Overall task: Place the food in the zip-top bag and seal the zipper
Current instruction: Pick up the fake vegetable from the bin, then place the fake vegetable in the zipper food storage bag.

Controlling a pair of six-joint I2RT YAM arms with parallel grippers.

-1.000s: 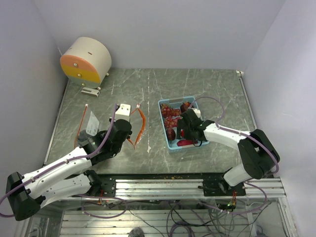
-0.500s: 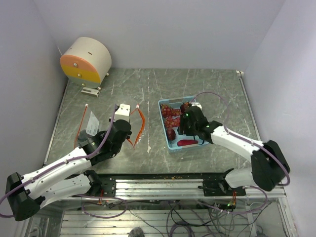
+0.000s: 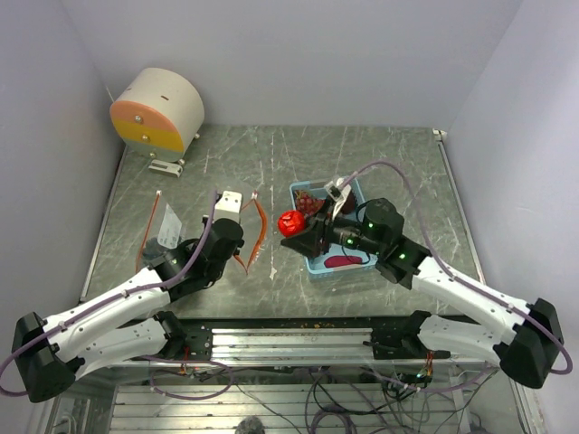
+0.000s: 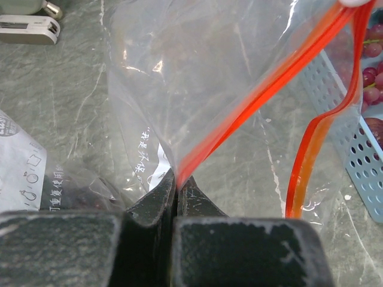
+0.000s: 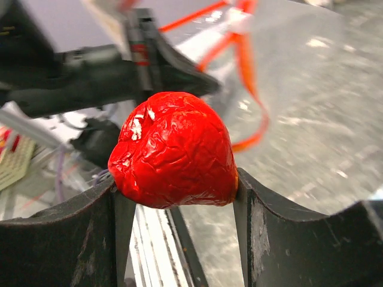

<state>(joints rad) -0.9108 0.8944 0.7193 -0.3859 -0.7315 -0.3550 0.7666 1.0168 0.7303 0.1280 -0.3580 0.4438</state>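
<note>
Clamped on a red fruit, the right gripper had carried it from the tray toward the zip-top bag, whose zipper the left gripper pinched.

Bag left — tray right

L end effector pinched shut; R end effector clamped, arm stretched leftward.
</note>
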